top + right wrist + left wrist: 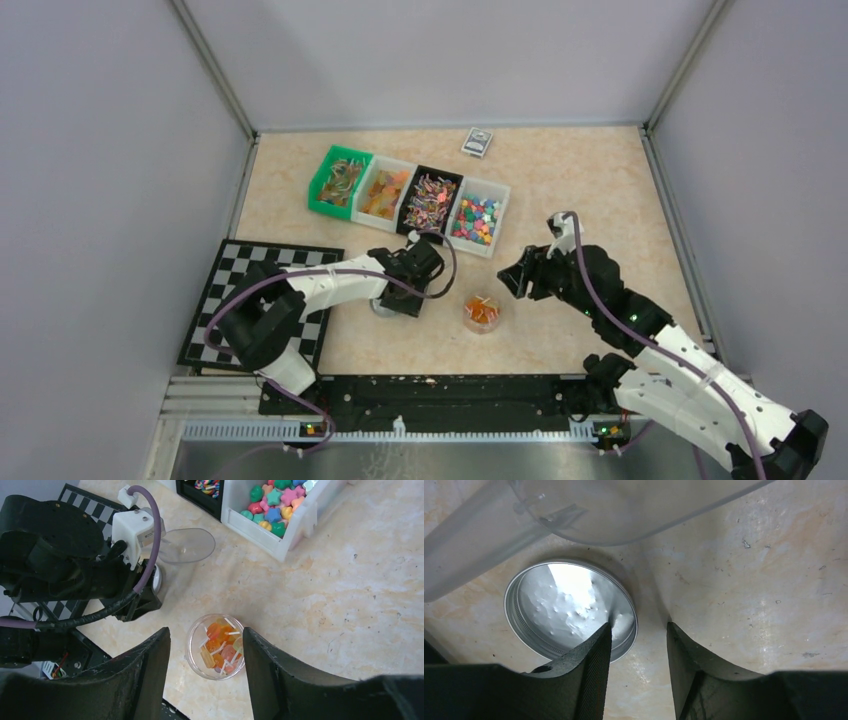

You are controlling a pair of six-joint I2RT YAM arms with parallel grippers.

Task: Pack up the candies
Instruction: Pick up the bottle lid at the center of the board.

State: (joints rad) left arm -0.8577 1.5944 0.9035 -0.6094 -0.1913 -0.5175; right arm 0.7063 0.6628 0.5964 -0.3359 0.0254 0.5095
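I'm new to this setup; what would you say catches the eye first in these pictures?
The row of four bins at the far middle of the table, full of bright candies, stands out first. In front of them, a small clear cup holds orange candies, with the right tool open and pointed at it. To its left, a silver lid lies flat at the tips of the open left tool.

A beige marbled bench [590, 180] carries a black-and-white checkered board [215, 300], a green bin [345, 152], a black bin [440, 172], orange and red candies [220, 647] in a clear cup [191, 640], and a shiny silver lid [564, 605].
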